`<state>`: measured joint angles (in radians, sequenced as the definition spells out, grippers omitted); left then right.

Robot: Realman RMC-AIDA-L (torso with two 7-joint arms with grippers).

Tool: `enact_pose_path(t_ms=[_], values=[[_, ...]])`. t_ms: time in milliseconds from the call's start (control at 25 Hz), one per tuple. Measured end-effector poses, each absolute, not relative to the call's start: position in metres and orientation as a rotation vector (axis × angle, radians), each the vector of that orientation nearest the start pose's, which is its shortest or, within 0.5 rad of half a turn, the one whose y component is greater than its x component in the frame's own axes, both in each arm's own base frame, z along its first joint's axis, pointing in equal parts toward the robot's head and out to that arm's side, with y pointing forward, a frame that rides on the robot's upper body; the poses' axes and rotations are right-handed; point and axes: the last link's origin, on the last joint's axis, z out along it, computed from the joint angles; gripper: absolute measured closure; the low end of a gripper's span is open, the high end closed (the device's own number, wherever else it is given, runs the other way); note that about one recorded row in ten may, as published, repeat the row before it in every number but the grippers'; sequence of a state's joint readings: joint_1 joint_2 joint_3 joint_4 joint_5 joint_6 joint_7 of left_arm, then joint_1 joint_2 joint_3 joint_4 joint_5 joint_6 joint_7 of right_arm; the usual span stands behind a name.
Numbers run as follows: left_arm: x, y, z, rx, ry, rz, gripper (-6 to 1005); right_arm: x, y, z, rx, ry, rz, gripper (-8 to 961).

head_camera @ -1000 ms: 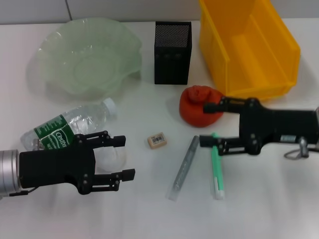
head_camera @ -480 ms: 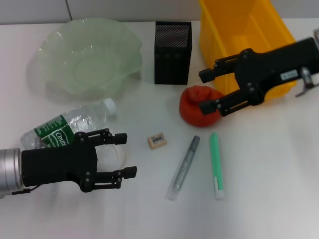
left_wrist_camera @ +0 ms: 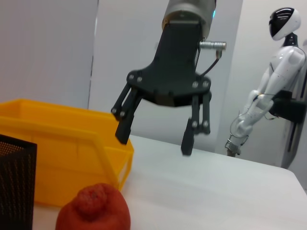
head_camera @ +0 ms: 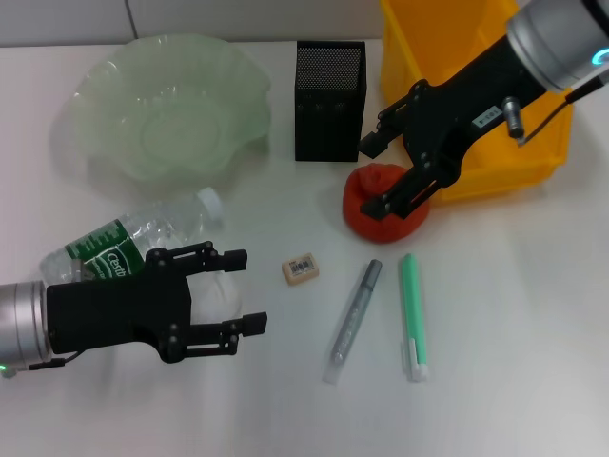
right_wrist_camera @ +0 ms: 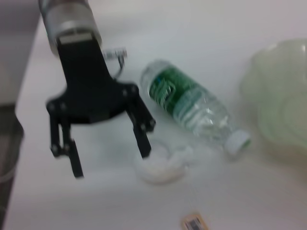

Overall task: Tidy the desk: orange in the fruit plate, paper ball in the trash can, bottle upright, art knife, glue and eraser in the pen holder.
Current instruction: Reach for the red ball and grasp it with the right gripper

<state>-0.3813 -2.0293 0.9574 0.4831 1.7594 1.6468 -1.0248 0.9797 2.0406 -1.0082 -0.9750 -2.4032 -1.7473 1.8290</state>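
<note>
White desk (head_camera: 533, 314): left gripper (head_camera: 243, 290) half hides paper ball (head_camera: 214, 297).

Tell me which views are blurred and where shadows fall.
Head view: mostly sharp, soft shadows beside the pen holder and under the orange. Left wrist view: sharp on the right gripper. Right wrist view: blurred throughout, smearing the left gripper, bottle and paper ball.

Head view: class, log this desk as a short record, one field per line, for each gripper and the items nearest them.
left gripper: open, above the paper ball
right gripper: open, over the orange
bottle: lying on its side
eraser: loose on desk
pen holder: upright beside the yellow bin
fruit plate: no fruit in it
</note>
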Motion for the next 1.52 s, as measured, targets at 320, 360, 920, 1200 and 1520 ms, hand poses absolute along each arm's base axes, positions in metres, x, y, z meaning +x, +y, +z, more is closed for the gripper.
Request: enact_pose_path(t_ms=[320,360,920,1200,1520], values=[[-0.286,0.266,-0.026,-2.796,-0.400,-0.858,211,0.100,0.397,-0.014,-3.043,-0.038,-0.509,123],[-0.286,0.267,-0.026,-2.790,-0.402,-0.858,211,0.100,0.397,-0.017,-3.032,-0.055,-0.536,123],[-0.283,0.269,-0.028,-2.755,-0.413,-0.888,212,0.117,0.407,-0.044,-2.924,-0.126,-0.615,122],[-0.282,0.269,-0.029,-2.752,-0.416,-0.894,212,0.124,0.409,-0.055,-2.897,-0.151,-0.643,123],[-0.282,0.269,-0.029,-2.751,-0.415,-0.897,213,0.129,0.410,-0.068,-2.864,-0.193,-0.675,147]])
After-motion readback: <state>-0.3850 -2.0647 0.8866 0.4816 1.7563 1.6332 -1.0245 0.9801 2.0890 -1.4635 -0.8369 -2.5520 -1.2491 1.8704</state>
